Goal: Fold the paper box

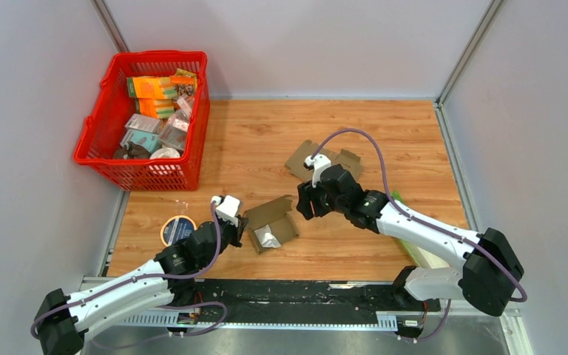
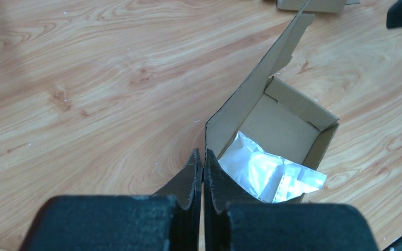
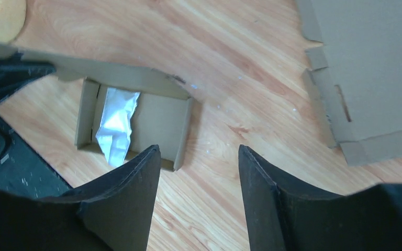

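Note:
The brown paper box (image 1: 272, 224) lies open on the wooden table with a silver foil packet (image 1: 268, 238) inside. Its lid (image 2: 264, 78) stands up along the back side. My left gripper (image 1: 240, 225) is shut on the lid's near corner, and the cardboard edge runs between the closed fingers in the left wrist view (image 2: 203, 159). My right gripper (image 1: 305, 201) is open and empty, hovering just right of the box. In the right wrist view (image 3: 199, 151) the box (image 3: 159, 112) and packet (image 3: 116, 123) lie ahead to the left of it.
A flat unfolded cardboard blank (image 1: 324, 159) lies behind the right gripper. A red basket (image 1: 148, 170) of packaged goods stands at the back left. A tape roll (image 1: 177, 229) lies left of the left gripper. A green-edged item (image 1: 421, 251) lies under the right arm.

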{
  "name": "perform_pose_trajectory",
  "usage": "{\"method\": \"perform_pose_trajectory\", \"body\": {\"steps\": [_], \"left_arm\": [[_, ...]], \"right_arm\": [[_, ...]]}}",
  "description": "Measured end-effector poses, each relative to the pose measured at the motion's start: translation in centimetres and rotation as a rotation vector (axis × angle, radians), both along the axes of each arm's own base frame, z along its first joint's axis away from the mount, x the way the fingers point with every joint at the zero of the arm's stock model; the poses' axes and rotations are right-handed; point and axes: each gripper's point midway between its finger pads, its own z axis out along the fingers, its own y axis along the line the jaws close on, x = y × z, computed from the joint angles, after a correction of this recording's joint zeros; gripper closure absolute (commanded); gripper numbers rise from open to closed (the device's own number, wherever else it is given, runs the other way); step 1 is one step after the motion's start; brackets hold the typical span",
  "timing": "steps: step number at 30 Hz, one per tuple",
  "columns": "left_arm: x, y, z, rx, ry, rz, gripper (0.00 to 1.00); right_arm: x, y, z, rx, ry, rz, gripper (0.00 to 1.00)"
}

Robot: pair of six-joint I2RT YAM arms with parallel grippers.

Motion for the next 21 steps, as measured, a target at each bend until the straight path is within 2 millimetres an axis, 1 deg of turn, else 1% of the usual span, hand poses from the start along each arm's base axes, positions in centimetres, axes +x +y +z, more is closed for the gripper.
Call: {"method": "perform_pose_trajectory", "body": {"steps": [1, 3, 4, 5, 9, 13, 17, 19, 20, 21], "left_arm": [[0.0, 0.0, 0.0, 0.001, 0.0, -0.005, 1.0], [-0.1, -0.2, 0.0, 0.003, -0.003, -0.017, 1.0], [-0.2, -0.2, 0.1, 0.004, -0.004, -0.023, 1.0], [-0.2, -0.3, 0.1, 0.003, -0.006, -0.025, 1.0], [-0.2, -0.3, 0.2, 0.004, -0.008, -0.03, 1.0], [-0.3, -0.4, 0.1, 0.003, -0.006, -0.038, 1.0], [-0.3, -0.5, 0.0, 0.009, -0.003, -0.041, 1.0], [-0.3, -0.5, 0.0, 0.009, -0.002, -0.041, 1.0], [-0.3, -0.5, 0.0, 0.009, -0.002, -0.042, 1.0], [-0.3, -0.5, 0.0, 0.009, -0.002, -0.042, 1.0]], "right_arm": [[0.0, -0.3, -0.3, -0.003, -0.001, 0.018, 0.42], [-0.6, 0.0, -0.8, -0.006, 0.0, 0.075, 0.45], [-0.9, 0.1, -1.0, -0.011, 0.002, 0.101, 0.48], [-1.1, 0.4, -1.2, -0.015, 0.003, 0.123, 0.49], [-1.3, 1.1, -2.5, -0.031, 0.028, 0.16, 0.36], [-1.3, 0.4, -3.7, -0.058, 0.038, 0.141, 0.39], [-1.8, 0.4, -4.0, -0.078, 0.042, 0.144, 0.4], [-3.0, 1.1, -3.9, -0.087, 0.036, 0.167, 0.43], [-4.4, 2.0, -3.8, -0.085, 0.033, 0.205, 0.45], [-5.7, 2.9, -3.7, -0.08, 0.033, 0.242, 0.54]]}}
